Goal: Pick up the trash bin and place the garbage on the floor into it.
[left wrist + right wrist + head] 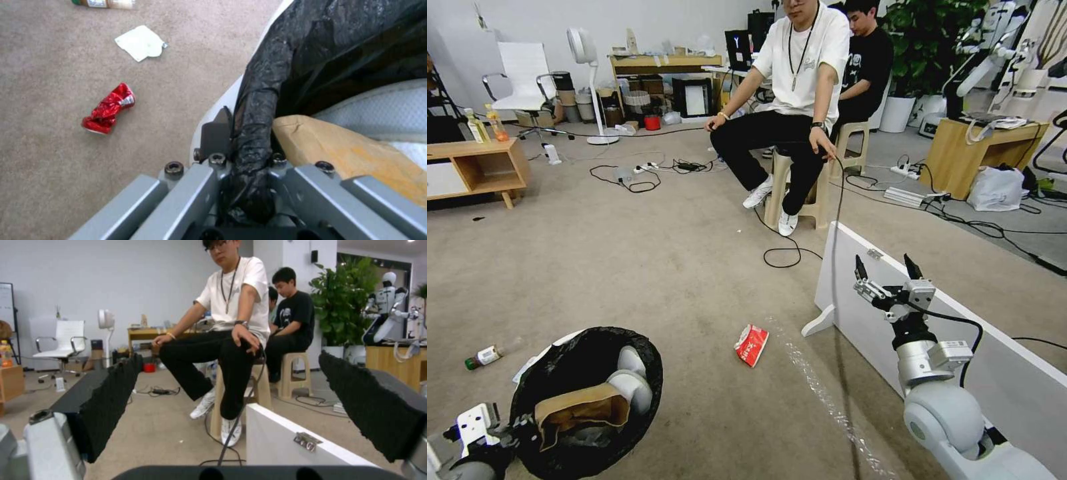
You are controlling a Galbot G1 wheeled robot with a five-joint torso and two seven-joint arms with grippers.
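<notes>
The floor (647, 267) is a flat beige-grey carpet that runs under everything, and the trash bin (647, 373) sits low at the robot's left front, a small round white tub lined with a crinkly black bag whose edge folds over the rim. Inside the bin a brown paper bag (582, 408) lies folded against rounded white items (630, 383). The left hand (249, 156) is clenched on the bin's near rim, one finger outside the white wall and the black liner pinched between. The right hand (889, 270) is raised well to the right of the bin, in front of a white board (1000, 373), its black-padded fingers (106, 396) spread wide and holding nothing. On the carpet to the right of the bin lies a red-and-white snack packet (752, 345); to the bin's left lie a small green-capped bottle (486, 356), a flat white scrap (140, 42) and a crushed red piece (107, 109).
</notes>
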